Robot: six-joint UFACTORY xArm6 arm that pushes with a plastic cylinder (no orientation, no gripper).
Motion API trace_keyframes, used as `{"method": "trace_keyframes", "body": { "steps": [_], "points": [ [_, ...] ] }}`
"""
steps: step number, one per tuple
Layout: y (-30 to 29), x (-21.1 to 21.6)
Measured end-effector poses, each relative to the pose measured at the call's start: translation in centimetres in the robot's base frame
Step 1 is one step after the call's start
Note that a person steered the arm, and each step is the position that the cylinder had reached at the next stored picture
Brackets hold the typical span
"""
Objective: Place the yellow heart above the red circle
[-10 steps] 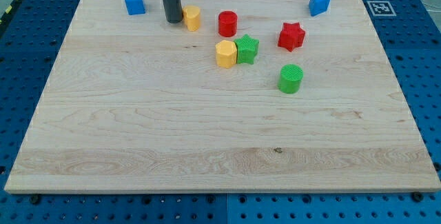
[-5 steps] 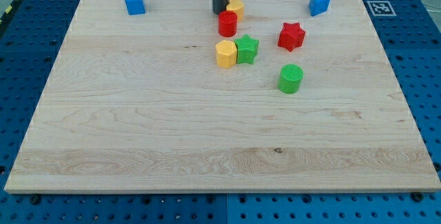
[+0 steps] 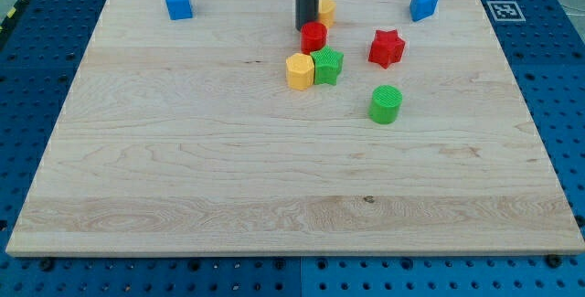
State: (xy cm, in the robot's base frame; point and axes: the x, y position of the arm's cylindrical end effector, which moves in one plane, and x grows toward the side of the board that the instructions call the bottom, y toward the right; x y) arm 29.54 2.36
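The yellow heart (image 3: pixel 325 8) sits near the view's top edge of the wooden board (image 3: pixel 183 169), partly hidden behind my rod. The red circle (image 3: pixel 313 37) lies just below it, close to touching. My tip (image 3: pixel 306 27) is down on the board at the red circle's upper left, touching or almost touching it, and just left of the yellow heart.
A yellow hexagon (image 3: pixel 298 71) and a green star (image 3: pixel 328 65) sit side by side right below the red circle. A red star (image 3: pixel 386 48) and a green circle (image 3: pixel 386 104) lie to the right. Blue blocks stand at the top left (image 3: pixel 178 3) and top right (image 3: pixel 422 4).
My tip moved right along the top of the board, pushing the yellow heart from left of the red circle to above it. The red circle shifted right and slightly down.
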Motion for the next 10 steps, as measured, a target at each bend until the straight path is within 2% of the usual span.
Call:
{"method": "trace_keyframes", "body": {
  "steps": [2,5,7,9,10],
  "points": [
    [4.3,-0.4],
    [4.7,-0.6],
    [8.4,0.0],
    [2.3,-0.1],
    [0.1,-1.8]
  ]
}}
